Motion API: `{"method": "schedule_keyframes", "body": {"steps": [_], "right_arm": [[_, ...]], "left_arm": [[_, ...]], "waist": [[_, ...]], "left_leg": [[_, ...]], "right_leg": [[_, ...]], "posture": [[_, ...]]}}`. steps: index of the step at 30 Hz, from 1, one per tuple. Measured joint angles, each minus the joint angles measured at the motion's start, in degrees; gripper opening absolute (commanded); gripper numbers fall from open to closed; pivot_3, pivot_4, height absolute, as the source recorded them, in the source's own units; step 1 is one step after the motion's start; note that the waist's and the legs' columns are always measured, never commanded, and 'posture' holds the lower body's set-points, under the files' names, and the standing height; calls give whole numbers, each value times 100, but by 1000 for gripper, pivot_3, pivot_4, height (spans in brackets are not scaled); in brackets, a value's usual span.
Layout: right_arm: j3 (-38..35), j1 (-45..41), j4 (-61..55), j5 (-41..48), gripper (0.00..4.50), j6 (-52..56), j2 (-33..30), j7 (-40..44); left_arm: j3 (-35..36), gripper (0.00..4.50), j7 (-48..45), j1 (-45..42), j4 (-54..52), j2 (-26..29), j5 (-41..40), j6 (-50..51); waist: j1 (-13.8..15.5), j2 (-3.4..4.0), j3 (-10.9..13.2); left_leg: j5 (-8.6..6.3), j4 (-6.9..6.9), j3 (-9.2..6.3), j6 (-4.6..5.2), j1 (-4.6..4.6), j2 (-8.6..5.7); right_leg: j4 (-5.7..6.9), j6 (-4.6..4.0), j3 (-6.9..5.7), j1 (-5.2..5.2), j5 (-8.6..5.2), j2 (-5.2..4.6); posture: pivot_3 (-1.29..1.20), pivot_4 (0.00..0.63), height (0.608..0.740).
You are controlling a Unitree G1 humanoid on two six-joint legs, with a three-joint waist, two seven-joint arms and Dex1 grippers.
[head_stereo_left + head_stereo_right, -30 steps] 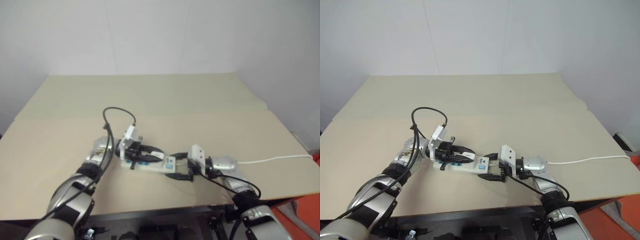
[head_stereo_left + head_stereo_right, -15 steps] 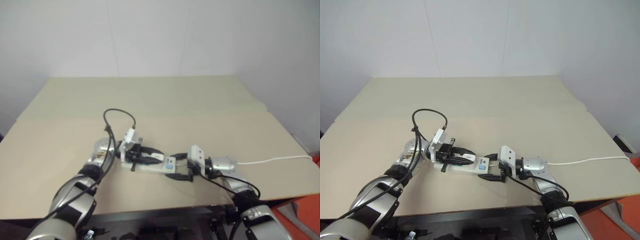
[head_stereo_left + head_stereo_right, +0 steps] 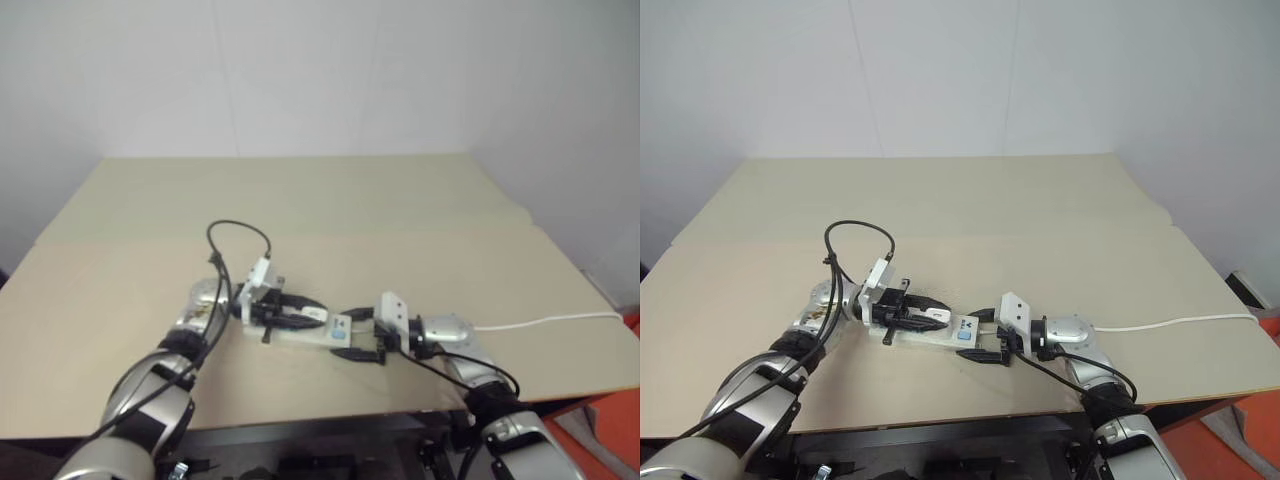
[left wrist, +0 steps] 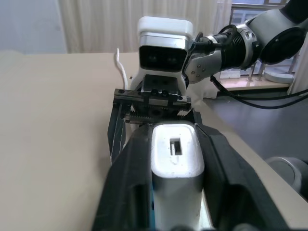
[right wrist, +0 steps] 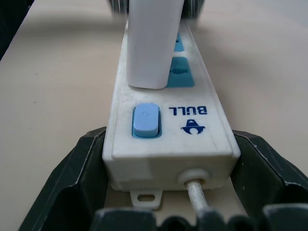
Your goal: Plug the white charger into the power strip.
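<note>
- The power strip (image 5: 168,122) carries the word "BULL" in blue, with a small blue logo below it, next to a pale blue switch (image 5: 145,120) at its cord end.
- The right gripper (image 3: 987,337) has its black fingers (image 5: 72,178) spread wide, one along each long side of the strip's switch end, pressed against it; the white cord (image 5: 198,197) comes out between them toward the wrist.
- The left gripper (image 3: 932,310) has its jaws slightly parted, its fingers (image 4: 127,178) flanking the white charger (image 4: 176,156) with little or no gap.
- The charger stands upright on the strip, just beyond the switch from the right gripper, its slotted top face up.
- The strip lies flat on the table (image 3: 1040,230), its long axis running from one gripper to the other.
</note>
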Motion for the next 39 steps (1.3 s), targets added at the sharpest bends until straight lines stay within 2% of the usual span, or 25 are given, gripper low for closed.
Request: {"method": "schedule_keyframes", "body": {"steps": [5,6,18,21,28,31,34,39], "right_arm": [[-7,-5,4,-3,3445,-5,-33,23],[-7,-5,4,-3,3445,-6,-32,21],[-16,-23,5,-3,3445,-15,-25,15],[-5,-54,24,-62,4461,51,-31,-8],[-7,14,-106,-126,4487,41,-181,-49],[-106,278,-522,-116,4487,2,-560,-62],[-391,647,-1133,107,4487,42,-1228,141],[-1311,1253,-2072,929,4487,479,-2398,619]], "left_arm": [[137,4343,0,-7,63,36,147,-53],[151,4444,0,-7,63,30,152,-43],[140,4444,2,-4,-216,301,39,285],[292,4500,2,-69,-406,453,-128,410],[839,4500,4,-257,-798,1027,-523,607],[1067,4500,6,-220,-849,1367,-497,554],[1308,4500,9,67,-1066,1860,-504,565],[1732,4500,7,1073,-1566,2675,-542,685]], "waist": [[22,2,-1],[24,2,-1],[16,1,0],[12,0,2],[45,1,13],[82,2,24],[137,5,25],[162,7,29]], "left_leg": [[-2,2,4,3,-1,-2],[-2,1,3,3,0,-1],[-2,2,2,3,-12,0],[-2,1,0,3,-17,2],[-3,2,1,5,-33,-2],[-3,3,0,4,-47,-4],[-3,11,4,4,-103,-7],[-3,12,9,4,-114,-2]], "right_leg": [[-5,0,0,3,0,-5],[-4,0,0,3,0,-4],[-5,0,-1,-8,0,-3],[-4,0,-2,-13,0,-2],[-10,0,-11,-21,0,-11],[-11,1,-16,-32,-1,-14],[-1,2,-12,-97,0,-22],[2,1,-15,-111,0,-22]], "posture": [[0,150,740],[0,150,740],[0,150,740],[0,150,740],[0,150,740],[0,150,740],[0,150,740],[0,150,740]]}}
